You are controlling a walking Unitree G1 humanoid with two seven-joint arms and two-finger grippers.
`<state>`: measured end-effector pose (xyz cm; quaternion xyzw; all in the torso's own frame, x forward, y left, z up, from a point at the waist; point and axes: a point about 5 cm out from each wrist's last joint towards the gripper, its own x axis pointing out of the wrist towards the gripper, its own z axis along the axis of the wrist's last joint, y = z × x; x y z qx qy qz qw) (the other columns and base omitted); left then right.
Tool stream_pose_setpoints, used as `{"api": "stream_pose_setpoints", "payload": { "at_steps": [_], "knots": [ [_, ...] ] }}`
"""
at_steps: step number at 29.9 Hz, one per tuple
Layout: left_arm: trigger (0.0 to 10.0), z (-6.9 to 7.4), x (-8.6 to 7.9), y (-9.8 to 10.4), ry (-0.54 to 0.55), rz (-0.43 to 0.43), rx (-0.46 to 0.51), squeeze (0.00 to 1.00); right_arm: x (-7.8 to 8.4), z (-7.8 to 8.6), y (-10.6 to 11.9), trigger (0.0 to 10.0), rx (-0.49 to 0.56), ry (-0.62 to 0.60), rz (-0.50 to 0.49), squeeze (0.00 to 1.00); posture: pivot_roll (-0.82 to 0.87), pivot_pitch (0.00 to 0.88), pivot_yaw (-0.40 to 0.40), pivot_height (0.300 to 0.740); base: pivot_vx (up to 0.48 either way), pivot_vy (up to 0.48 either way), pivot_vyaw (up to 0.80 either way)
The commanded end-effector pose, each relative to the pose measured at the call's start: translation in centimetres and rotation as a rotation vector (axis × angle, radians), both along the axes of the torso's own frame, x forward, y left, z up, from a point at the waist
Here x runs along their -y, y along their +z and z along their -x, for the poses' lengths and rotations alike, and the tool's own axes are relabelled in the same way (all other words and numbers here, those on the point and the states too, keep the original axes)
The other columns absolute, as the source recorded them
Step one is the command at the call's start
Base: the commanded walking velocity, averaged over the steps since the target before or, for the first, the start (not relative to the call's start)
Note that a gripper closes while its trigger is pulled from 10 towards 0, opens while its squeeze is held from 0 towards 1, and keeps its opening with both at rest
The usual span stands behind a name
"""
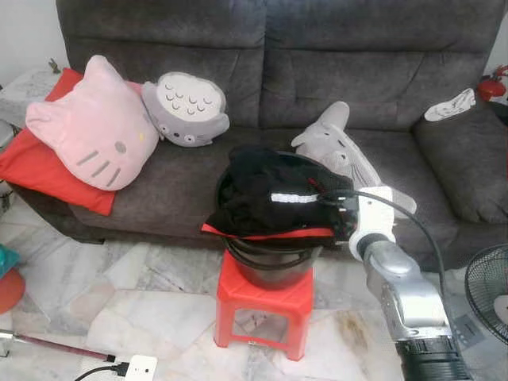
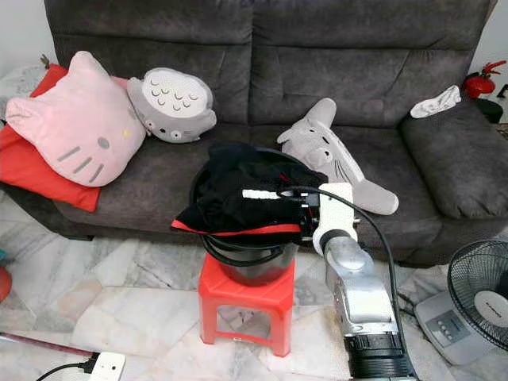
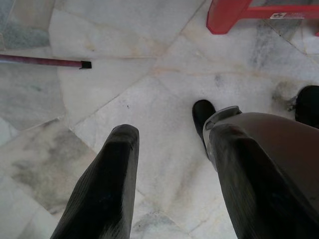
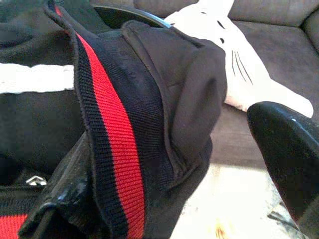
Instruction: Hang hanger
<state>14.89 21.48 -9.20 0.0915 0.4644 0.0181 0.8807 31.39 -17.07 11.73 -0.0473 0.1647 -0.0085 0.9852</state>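
We find no hanger visible; a black garment [image 1: 274, 198] with a red band and a white stripe is heaped in a black bucket [image 1: 274, 266] on a red stool [image 1: 262, 305] before the sofa [image 1: 333, 71]. The heap's long axis runs across the bucket, left to right, its red hem drooping over the near rim. The right gripper [image 4: 189, 164] stands at the garment's right edge, jaws apart: a fold of the hem lies over one finger [image 4: 70, 189], the other finger [image 4: 286, 149] clear of the cloth. The left gripper [image 3: 169, 179] hangs over the floor [image 3: 124, 89], fingers spread and holding nothing.
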Motion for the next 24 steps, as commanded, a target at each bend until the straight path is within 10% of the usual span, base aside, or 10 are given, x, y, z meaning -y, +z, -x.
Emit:
{"api": "stream_pose_setpoints", "payload": {
  "at_steps": [1,12,14,15,24],
  "knots": [
    [10.0,0.8,-0.2,-0.3,0.004,-0.011,-0.025,0.00,-0.2,-0.3,0.1,10.0,0.005,0.014,-0.002,0.00,-0.06,0.059,0.004,0.740,0.000,0.000,0.00],
    [10.0,0.8,-0.3,-0.3,0.003,-0.014,-0.026,0.00,-1.0,-0.7,-0.7,10.0,-0.014,0.058,-0.017,0.00,-0.05,0.059,0.004,0.740,0.000,0.000,0.00],
    [10.0,0.8,-0.3,-0.3,0.004,-0.013,-0.025,0.00,-1.2,-0.8,-0.6,8.2,-0.010,0.072,-0.021,0.00,-0.05,0.059,0.003,0.740,0.000,0.000,0.00],
    [10.0,0.8,-0.3,-0.3,0.005,-0.014,-0.025,0.00,-1.4,-0.8,-0.5,0.0,-0.001,0.084,-0.029,0.00,-0.05,0.059,0.003,0.740,0.000,0.000,0.00],
    [10.0,0.8,-0.2,-0.3,0.006,-0.013,-0.024,0.00,-2.5,-1.0,0.0,0.0,0.034,0.149,-0.050,0.00,-0.05,0.061,0.003,0.740,0.000,0.000,0.00]
  ]
}}
